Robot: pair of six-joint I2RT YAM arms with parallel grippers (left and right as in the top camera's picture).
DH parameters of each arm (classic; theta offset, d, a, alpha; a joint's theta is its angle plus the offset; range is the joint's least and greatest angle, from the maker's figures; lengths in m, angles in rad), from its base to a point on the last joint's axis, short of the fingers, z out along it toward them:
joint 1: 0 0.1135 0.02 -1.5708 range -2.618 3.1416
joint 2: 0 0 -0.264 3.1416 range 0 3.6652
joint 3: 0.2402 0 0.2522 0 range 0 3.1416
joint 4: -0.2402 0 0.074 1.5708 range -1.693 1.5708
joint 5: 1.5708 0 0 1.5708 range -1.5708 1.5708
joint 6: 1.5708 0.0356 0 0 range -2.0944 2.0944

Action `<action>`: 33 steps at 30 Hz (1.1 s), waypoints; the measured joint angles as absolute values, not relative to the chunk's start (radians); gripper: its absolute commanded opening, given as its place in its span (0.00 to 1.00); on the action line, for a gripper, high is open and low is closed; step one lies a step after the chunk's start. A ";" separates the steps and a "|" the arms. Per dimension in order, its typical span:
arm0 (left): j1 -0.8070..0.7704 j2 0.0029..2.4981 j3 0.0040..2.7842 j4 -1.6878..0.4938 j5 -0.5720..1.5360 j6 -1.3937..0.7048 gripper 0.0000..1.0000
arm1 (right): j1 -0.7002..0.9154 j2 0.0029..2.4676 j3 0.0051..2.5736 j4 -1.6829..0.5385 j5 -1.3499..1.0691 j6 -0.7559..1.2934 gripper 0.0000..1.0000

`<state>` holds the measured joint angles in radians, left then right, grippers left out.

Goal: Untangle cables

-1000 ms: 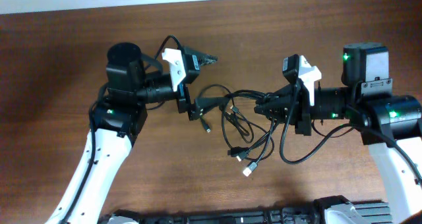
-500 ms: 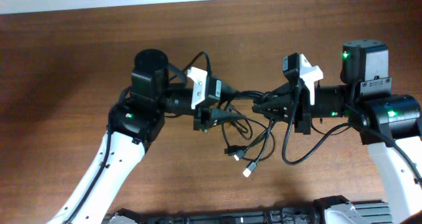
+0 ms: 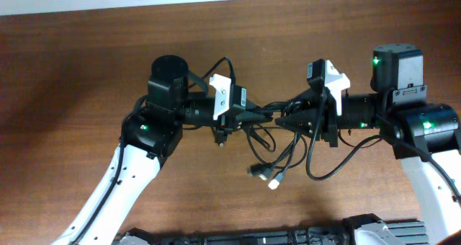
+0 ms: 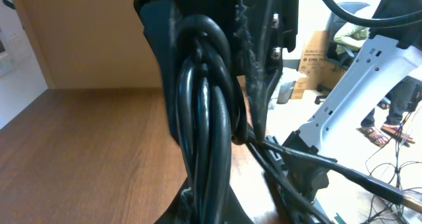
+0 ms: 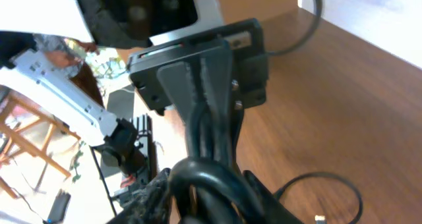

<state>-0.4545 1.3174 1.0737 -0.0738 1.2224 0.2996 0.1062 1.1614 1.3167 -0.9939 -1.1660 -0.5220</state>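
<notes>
The cables (image 3: 272,145) are thin black cords bunched between my two grippers, with loops and two plugs (image 3: 273,184) hanging down toward the table. My left gripper (image 3: 266,115) is shut on a thick bundle of cords (image 4: 208,118), which runs up from its fingers (image 4: 212,207). My right gripper (image 3: 284,119) meets it tip to tip. Its fingers (image 5: 153,192) stand apart on either side of a cable loop (image 5: 214,181), so it is open. The left gripper's body (image 5: 198,66) shows in the upper middle of the right wrist view.
The brown wooden table (image 3: 72,94) runs to a pale far edge at the top. The right arm's own black wire (image 3: 324,169) loops below its wrist. A black rack (image 3: 288,238) lies along the front edge.
My left arm swung right to the tangle and shut on the cords. The right gripper's fingers parted. The hanging plugs shifted slightly.
</notes>
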 measured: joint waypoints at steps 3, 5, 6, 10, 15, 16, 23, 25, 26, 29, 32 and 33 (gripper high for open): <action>-0.457 1.317 1.074 -0.074 1.218 0.300 0.00 | 0.106 1.161 1.317 -0.992 -1.114 -0.521 0.78; -0.458 1.317 1.074 -0.074 1.219 0.300 0.00 | 0.106 1.163 1.317 -0.992 -1.057 -0.520 0.88; -0.458 1.317 1.074 -0.076 1.215 0.300 0.00 | 0.106 1.163 1.317 -0.990 -1.036 -0.522 0.89; -0.433 1.317 1.073 -0.109 1.192 0.300 0.00 | 0.106 1.161 1.317 -0.991 -0.956 -0.520 0.89; -0.383 1.317 1.073 -0.121 1.181 0.300 0.00 | 0.106 1.124 1.317 -0.991 -0.847 -0.519 0.89; -0.377 1.317 1.073 -0.123 1.179 0.300 0.00 | 0.106 1.108 1.317 -0.992 -0.827 -0.520 0.89; -0.368 1.317 1.073 -0.120 1.178 0.300 0.00 | 0.106 0.986 1.317 -1.019 -0.682 -0.521 0.69; -0.368 1.317 1.073 -0.104 1.184 0.300 0.00 | 0.106 0.971 1.317 -1.021 -0.654 -0.520 0.56; -0.368 1.317 1.073 -0.088 1.193 0.299 0.00 | 0.106 0.961 1.317 -1.022 -0.640 -0.524 0.54; -0.368 1.317 1.073 -0.019 1.222 0.265 0.00 | 0.105 0.952 1.317 -1.022 -0.621 -0.524 0.54; -0.368 1.317 1.073 0.020 1.231 0.226 0.00 | 0.105 0.953 1.317 -1.026 -0.618 -0.523 0.54; -0.368 1.317 1.073 0.023 1.232 0.218 0.00 | 0.105 0.953 1.317 -1.026 -0.622 -0.523 0.55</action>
